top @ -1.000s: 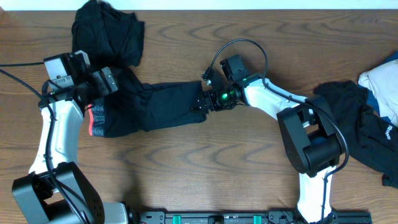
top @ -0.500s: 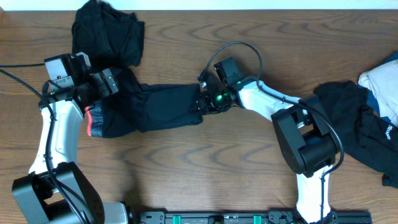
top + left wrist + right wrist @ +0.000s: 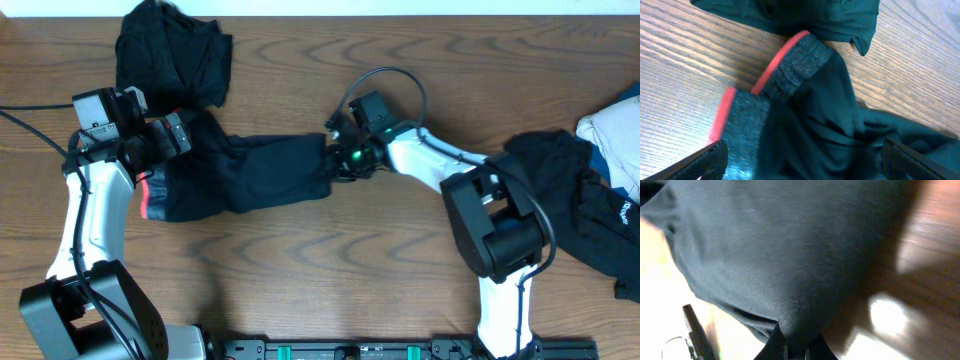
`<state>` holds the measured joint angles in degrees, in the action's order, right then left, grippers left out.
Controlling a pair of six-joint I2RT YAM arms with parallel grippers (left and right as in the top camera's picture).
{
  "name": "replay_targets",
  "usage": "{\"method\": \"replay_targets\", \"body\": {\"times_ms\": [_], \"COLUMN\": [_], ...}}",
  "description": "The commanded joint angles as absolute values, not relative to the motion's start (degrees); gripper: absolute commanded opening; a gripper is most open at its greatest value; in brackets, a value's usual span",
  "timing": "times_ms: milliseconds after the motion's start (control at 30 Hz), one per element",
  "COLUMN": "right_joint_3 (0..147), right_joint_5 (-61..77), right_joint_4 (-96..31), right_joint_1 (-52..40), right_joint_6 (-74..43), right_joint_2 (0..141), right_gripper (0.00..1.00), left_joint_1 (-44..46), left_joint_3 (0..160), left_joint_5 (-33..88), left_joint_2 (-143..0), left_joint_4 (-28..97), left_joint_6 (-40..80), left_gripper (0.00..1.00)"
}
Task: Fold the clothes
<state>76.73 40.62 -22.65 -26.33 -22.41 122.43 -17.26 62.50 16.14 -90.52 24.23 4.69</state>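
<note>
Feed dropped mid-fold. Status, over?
Right claw shut on trousers, leg end. Left claw open above waistband. Black pile close beside it.

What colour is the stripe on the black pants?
The stripe is coral red; best in left wrist view.

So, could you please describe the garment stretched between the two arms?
On the wooden table, left of centre, a long black garment lies stretched crosswise. Unlike the bunched black heap behind it and the mixed pile far right, it has a coral-red band at its left end.
</note>
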Motion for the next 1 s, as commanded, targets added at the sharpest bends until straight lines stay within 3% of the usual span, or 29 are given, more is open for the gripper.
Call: {"method": "replay_targets", "body": {"times_ms": [0,333,600,800,967], "right_joint_3": [76.55,78.76,81.84,87.05,89.80], "right_joint_5": [36.18,23.83,7.40,1.48,1.56], "right_joint_4": [-25.67,-43.18,-51.22,-54.98,-54.65], "right_joint_1": [-21.69,-9.28,-2.85,-2.74,-8.38], "right_joint_6": [-22.85,-12.19,-11.07,-11.00,-10.41], "right_joint_2": [122.89,120.99,112.44,104.97,103.28], "right_gripper": [0.01,0.01,0.01,0.01,0.01], "left_joint_1": [-17.52,-17.52,-17.52,-17.52,-17.52], "left_joint_3": [63.66,63.66,63.66,63.66,63.66], "left_joint_5": [15.84,15.84,15.84,15.86,15.86], "left_joint_2": [-89.69,-89.69,-89.69,-89.69,-89.69], "left_joint_4": [24.77,25.06,25.45,25.45,25.47], "left_joint_6": [5.19,5.19,5.19,5.19,5.19], "left_gripper": [0.98,0.98,0.98,0.98,0.98]}}
